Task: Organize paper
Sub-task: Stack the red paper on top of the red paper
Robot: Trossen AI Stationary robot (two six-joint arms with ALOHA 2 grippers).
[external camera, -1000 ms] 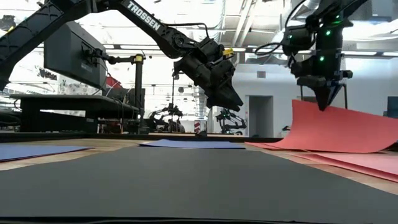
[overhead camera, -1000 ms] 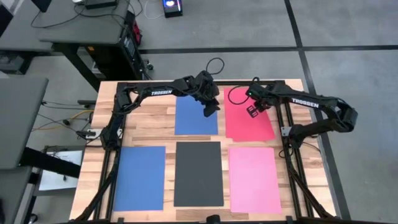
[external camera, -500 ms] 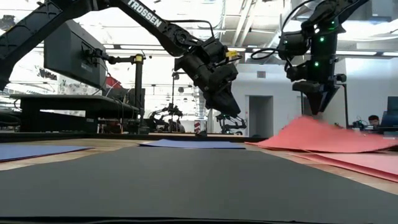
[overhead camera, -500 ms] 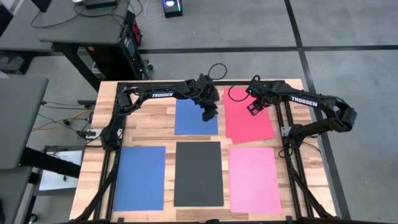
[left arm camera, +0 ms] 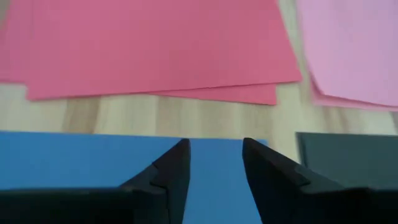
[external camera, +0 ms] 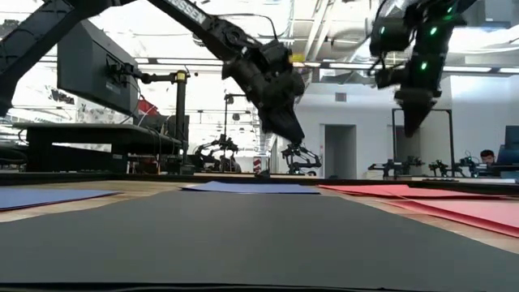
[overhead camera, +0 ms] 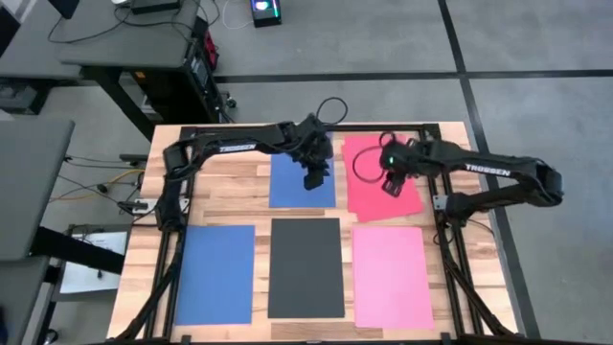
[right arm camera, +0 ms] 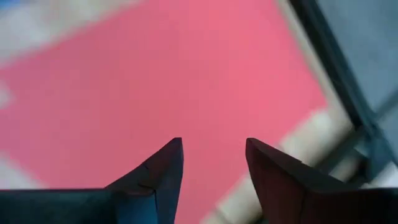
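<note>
Seen from above, five sheets are lying flat on the wooden worktop (overhead camera: 225, 196) around the black sheet (overhead camera: 306, 267): a blue sheet (overhead camera: 215, 274) beside it on the left arm's side, a pink sheet (overhead camera: 392, 276) beside it on the right arm's side, a second blue sheet (overhead camera: 299, 185) just beyond it, and a red sheet (overhead camera: 374, 192) beyond the pink one. The left tool (overhead camera: 312, 179) is hovering over the far blue sheet, and the right tool (overhead camera: 392, 184) is hanging over the red sheet. From worktop height, the black sheet is filling the foreground, with both tools raised clear of the paper beyond it. The left wrist camera is showing the left tool's fingers (left arm camera: 171, 171) standing apart with nothing between them, above the far blue sheet's edge, the red sheet lying past a strip of bare wood. The right wrist camera is showing the right tool's fingers (right arm camera: 163, 167) likewise spread and gripping nothing, with the red sheet beneath.
</note>
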